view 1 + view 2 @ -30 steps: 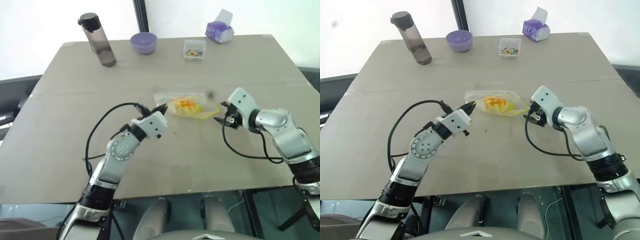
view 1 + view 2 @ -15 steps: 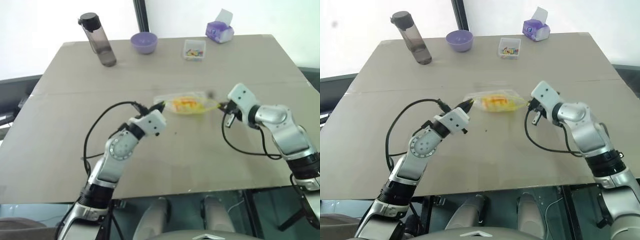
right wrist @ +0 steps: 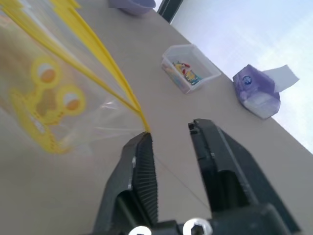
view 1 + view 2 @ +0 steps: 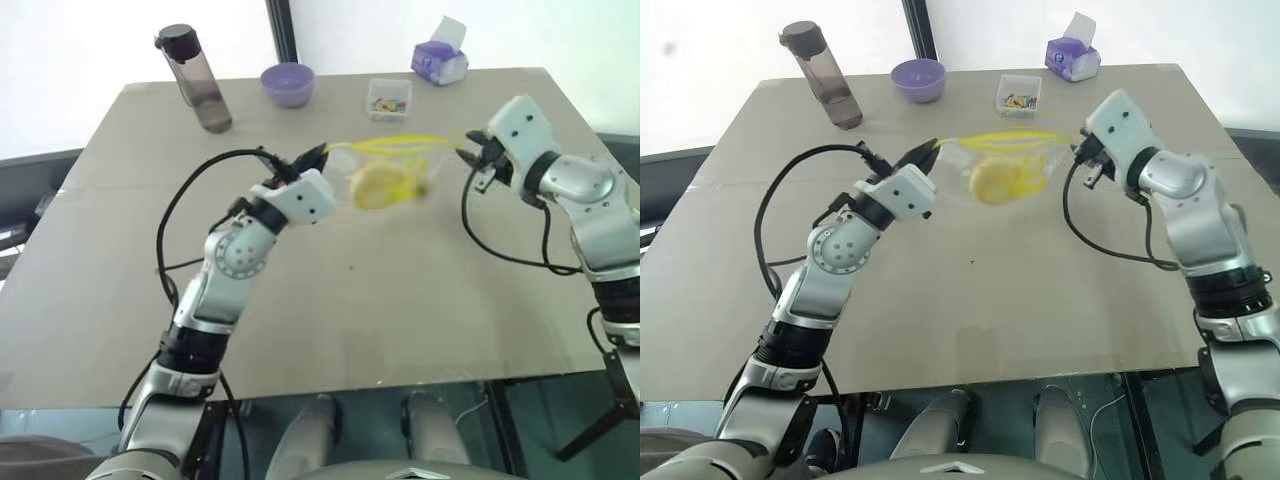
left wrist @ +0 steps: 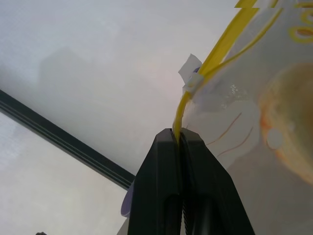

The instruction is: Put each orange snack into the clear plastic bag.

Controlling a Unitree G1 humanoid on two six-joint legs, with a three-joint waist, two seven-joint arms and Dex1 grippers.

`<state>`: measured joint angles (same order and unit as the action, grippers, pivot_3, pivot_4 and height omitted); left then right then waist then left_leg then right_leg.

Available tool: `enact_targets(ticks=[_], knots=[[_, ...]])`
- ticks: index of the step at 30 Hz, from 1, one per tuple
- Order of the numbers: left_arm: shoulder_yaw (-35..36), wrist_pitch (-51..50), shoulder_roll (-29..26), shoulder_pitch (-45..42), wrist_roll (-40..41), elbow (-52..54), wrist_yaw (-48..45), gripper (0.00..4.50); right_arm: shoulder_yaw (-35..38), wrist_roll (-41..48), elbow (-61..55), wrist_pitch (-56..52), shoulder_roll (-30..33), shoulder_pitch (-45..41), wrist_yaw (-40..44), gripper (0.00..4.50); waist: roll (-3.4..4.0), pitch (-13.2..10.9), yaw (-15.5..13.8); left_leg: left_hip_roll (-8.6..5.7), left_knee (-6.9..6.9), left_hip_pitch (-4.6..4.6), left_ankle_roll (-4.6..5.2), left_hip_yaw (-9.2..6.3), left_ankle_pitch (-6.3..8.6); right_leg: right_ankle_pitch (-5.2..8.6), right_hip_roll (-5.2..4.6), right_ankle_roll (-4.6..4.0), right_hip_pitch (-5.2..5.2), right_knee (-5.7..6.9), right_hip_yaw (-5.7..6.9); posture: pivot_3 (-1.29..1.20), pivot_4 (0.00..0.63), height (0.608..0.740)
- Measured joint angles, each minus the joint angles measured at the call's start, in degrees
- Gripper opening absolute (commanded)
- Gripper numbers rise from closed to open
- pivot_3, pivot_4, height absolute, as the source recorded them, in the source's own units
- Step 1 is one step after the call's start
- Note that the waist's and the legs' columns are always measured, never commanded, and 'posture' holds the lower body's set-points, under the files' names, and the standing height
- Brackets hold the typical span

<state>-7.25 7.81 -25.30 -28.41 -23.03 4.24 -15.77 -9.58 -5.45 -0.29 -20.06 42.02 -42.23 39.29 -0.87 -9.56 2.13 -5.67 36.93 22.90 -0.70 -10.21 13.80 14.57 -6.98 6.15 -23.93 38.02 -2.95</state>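
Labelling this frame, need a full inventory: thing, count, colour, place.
bag: 1, clear with yellow strip, lifted off the table between both grippers
bun: 1, orange-yellow, inside the bag
bottle: 1, dark grey, far left of table
bowl: 1, purple, far edge, right of bottle
box: 1, clear with colourful bits, far edge, right of bowl
tissue pack: 1, purple, far right corner
table: 1, beige
left gripper: black, shut on the bag's yellow strip
right gripper: black, jaws apart, bag's strip end against one finger
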Motion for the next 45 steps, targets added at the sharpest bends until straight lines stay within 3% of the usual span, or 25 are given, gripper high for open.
enact_targets(ticks=[7, 12, 26, 37, 40, 42, 45], knots=[[-0.1, -0.1, 0.1, 0.3, -0.5, 0.0, 0.0, 0.00, 0.7, 7.0, -8.6, -2.9, 2.7, 0.3, 11.3, 1.97, 0.02, 0.0, 0.2, 0.01, 0.00, 0.00, 0.01, 0.01, 0.00, 0.00, 0.01, 0.01, 0.00, 0.00, -0.01, 0.00, 0.150, 0.740], [-1.1, 1.3, -0.8, 0.4, -1.9, 0.0, -0.3, 0.00, 0.1, 12.1, -13.1, -7.8, -3.4, -3.0, 12.4, 1.97, 0.01, 0.0, 0.0, 0.02, 0.06, -0.02, 0.00, -0.03, 0.00, -0.01, 0.02, 0.02, 0.02, 0.05, 0.01, 0.00, 0.150, 0.740], [-2.3, 2.9, -1.8, 0.4, -3.2, 0.2, -0.4, 0.00, -7.4, 3.9, -2.6, 6.1, -15.2, -8.7, 7.7, 1.97, 0.02, 0.0, 0.3, 0.00, 0.08, -0.01, 0.00, -0.05, 0.00, -0.02, 0.01, 0.02, 0.00, 0.06, 0.01, 0.00, 0.150, 0.740], [-2.2, 2.2, -1.9, 0.5, -3.2, 1.3, -0.4, 0.00, -8.4, 1.1, 3.0, 12.4, -17.5, -10.0, 7.9, 1.97, 0.02, 0.0, 0.4, -0.01, 0.08, -0.01, 0.00, -0.07, 0.00, -0.03, 0.03, 0.02, -0.01, 0.07, 0.01, 0.00, 0.150, 0.740], [-2.2, 2.0, -2.1, 0.6, -3.2, 1.3, -0.4, 0.00, -8.4, 0.8, 3.1, 13.0, -17.6, -10.0, 8.0, 1.22, 0.02, 0.0, 0.3, -0.01, 0.08, -0.01, 0.00, -0.07, 0.00, -0.02, 0.03, 0.02, -0.01, 0.07, 0.01, 0.00, 0.150, 0.740], [-2.2, 2.0, -2.1, 0.6, -3.2, 1.3, -0.4, 0.00, -8.4, 0.7, 3.1, 13.2, -17.6, -10.0, 8.1, 0.30, 0.02, 0.0, 0.3, -0.01, 0.08, -0.01, 0.00, -0.07, 0.00, -0.02, 0.03, 0.02, -0.01, 0.07, 0.01, 0.00, 0.150, 0.740], [-2.2, 2.0, -2.1, 0.6, -3.2, 1.3, -0.4, 0.00, -8.5, 0.4, 3.1, 13.3, -17.6, -10.0, 8.5, 0.14, 0.02, 0.0, 0.3, -0.01, 0.08, -0.01, 0.00, -0.07, 0.00, -0.03, 0.03, 0.02, -0.01, 0.07, 0.01, 0.00, 0.150, 0.740]])
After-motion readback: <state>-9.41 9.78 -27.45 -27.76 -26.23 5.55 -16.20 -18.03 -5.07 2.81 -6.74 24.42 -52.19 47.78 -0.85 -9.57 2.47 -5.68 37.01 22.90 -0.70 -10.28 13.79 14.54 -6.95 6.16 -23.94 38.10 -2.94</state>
